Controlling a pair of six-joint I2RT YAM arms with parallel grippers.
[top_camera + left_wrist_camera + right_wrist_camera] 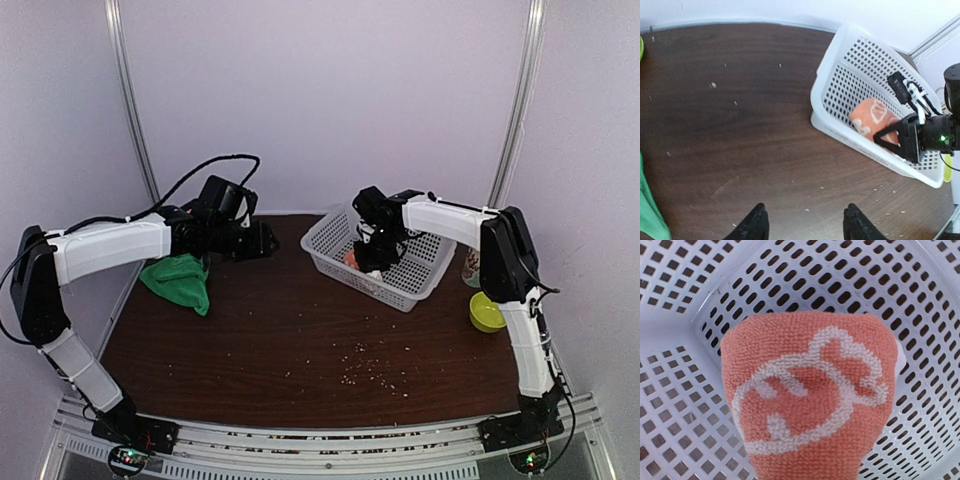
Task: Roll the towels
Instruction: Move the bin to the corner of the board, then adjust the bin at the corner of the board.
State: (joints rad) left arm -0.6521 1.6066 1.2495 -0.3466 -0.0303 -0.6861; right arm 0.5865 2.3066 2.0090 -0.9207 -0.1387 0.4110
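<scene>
The right gripper (888,136) is clamped on the rolled peach towel (805,395) inside the white basket (330,236) at the top view's upper right, while the left gripper (805,226), fingers apart on nothing, hovers over the open brown table (300,335), with the green towel (180,280) crumpled by its left edge.

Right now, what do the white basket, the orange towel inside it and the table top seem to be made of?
White basket: probably moulded plastic, smooth; thin walls pierced by a regular grid of holes. Orange towel: looped terry cloth, matte; tiny loops show, with a white pattern in the same pile. Table top: dark brown wood or wood-look laminate, smooth with faint grain streaks; which, I cannot tell.
</scene>
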